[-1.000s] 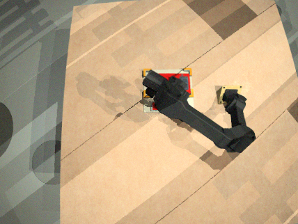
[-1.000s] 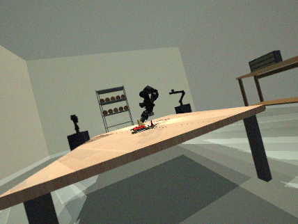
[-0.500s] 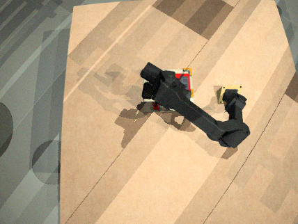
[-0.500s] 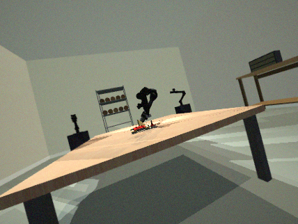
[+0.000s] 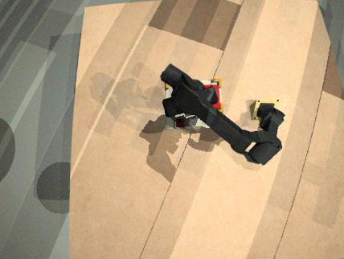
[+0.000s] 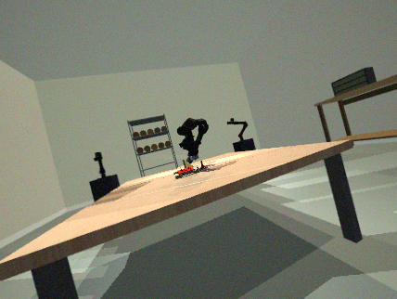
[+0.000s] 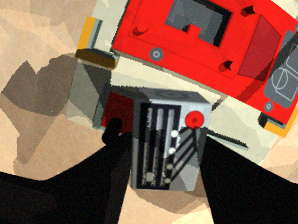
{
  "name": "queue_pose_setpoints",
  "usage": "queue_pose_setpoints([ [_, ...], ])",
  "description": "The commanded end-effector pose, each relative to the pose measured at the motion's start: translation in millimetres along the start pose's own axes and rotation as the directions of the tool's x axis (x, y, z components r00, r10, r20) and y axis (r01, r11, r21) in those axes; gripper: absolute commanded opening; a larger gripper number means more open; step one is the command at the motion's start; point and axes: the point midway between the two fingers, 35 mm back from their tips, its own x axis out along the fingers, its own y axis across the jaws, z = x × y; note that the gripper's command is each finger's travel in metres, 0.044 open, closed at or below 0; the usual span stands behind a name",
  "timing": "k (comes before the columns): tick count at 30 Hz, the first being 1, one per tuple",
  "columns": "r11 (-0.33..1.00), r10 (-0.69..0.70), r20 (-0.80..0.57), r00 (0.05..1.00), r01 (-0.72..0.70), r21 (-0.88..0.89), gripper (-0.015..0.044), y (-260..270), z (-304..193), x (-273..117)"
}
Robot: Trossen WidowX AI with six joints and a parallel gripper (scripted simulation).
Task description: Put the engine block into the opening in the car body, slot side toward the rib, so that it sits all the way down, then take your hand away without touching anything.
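Note:
The red car body (image 7: 192,62) (image 5: 218,96) (image 6: 185,172) lies on a pale base plate (image 7: 125,76) (image 5: 170,125). Its opening (image 7: 215,25) faces up in the wrist view, with a small red rib (image 7: 192,30) at one wall. My gripper (image 7: 166,141) is shut on the grey engine block (image 7: 189,172), one black finger at each side. The block's striped face with a red round mark faces the camera. In the wrist view the block is below the car body, off the opening, overlapping the plate's edge. In the top view the arm hides the block and opening.
A dark red piece (image 7: 117,107) (image 5: 179,121) with a black lever (image 7: 113,130) stands on the plate close beside the block. Yellow corner brackets (image 7: 86,37) (image 5: 219,108) stand around the car body. My arm's base is on a yellowish plate (image 5: 254,114) at the right.

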Motion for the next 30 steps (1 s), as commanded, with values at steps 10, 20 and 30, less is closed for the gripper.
queue_pose_setpoints([
  [10,0.922,-0.011,-0.002,1.0,0.009,-0.387,0.0,-5,25,10],
  [20,0.753,-0.019,-0.008,1.0,0.009,-0.658,0.0,-12,44,19],
  [30,0.507,-0.026,-0.014,1.0,0.001,-0.862,0.0,-20,62,29],
])
